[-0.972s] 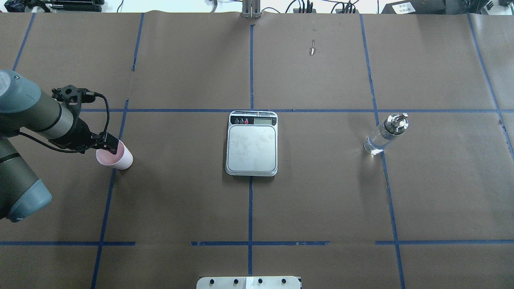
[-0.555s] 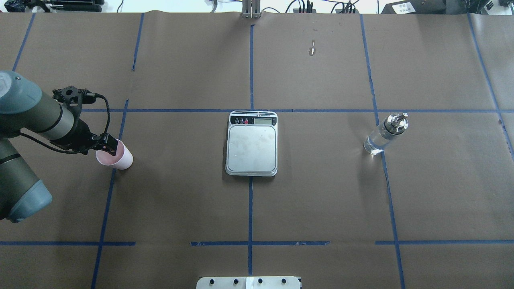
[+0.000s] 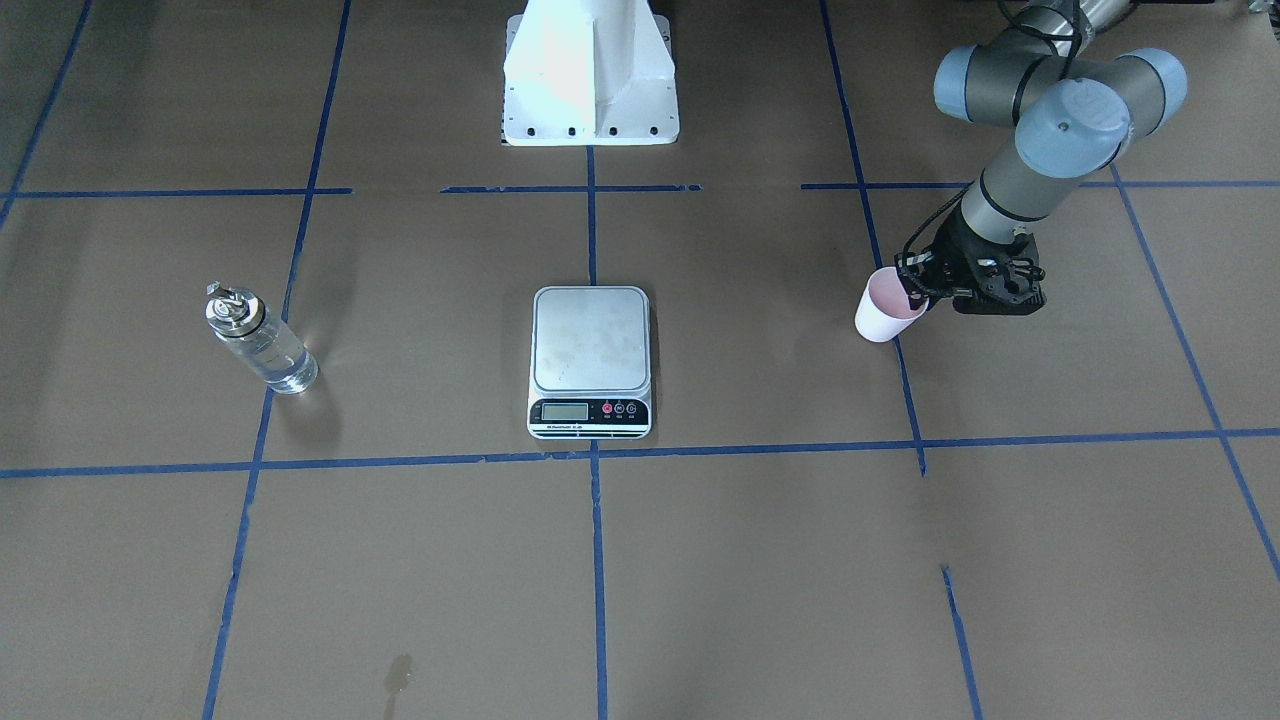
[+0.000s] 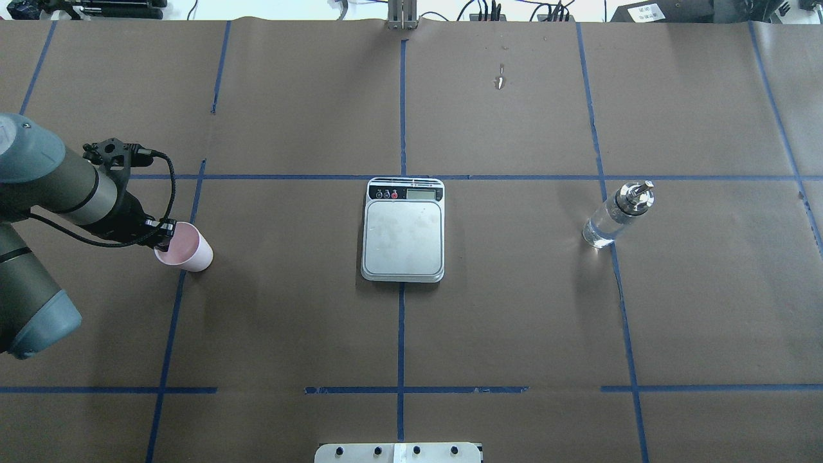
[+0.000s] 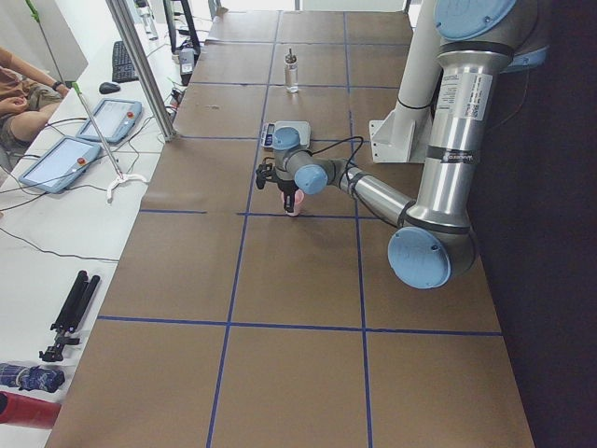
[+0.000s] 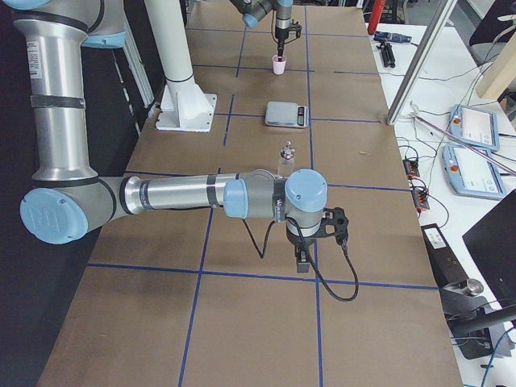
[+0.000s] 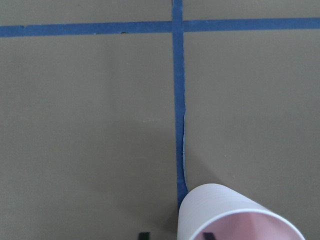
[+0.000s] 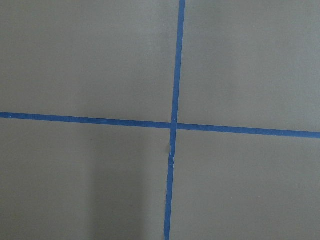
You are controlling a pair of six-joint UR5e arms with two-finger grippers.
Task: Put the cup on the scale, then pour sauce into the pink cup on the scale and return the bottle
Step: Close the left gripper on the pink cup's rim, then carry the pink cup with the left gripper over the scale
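Note:
The pink cup [image 4: 188, 253] stands upright on the table at my far left, on the right in the front view [image 3: 885, 315]. My left gripper [image 4: 166, 236] is down at its rim. In the left wrist view [image 7: 176, 235] one fingertip [image 7: 144, 235] shows outside the cup [image 7: 240, 215] and the other inside, apart, so the jaws straddle its wall, closing. The scale [image 4: 403, 235] lies at the centre with a bare platform. The bottle [image 4: 614, 215] with clear sauce stands at the right. My right gripper [image 6: 302, 262] hangs over bare table near the bottle [image 6: 285, 157]; I cannot tell its state.
Brown paper with blue tape lines covers the table. The robot's white base [image 3: 590, 75] stands behind the scale. Tablets and cables [image 5: 70, 154] lie on the side bench beyond the table's far edge.
My left gripper has barely moved at the cup's rim; its finger now covers less of the cup's mouth from above. The cup, scale and bottle have not moved.

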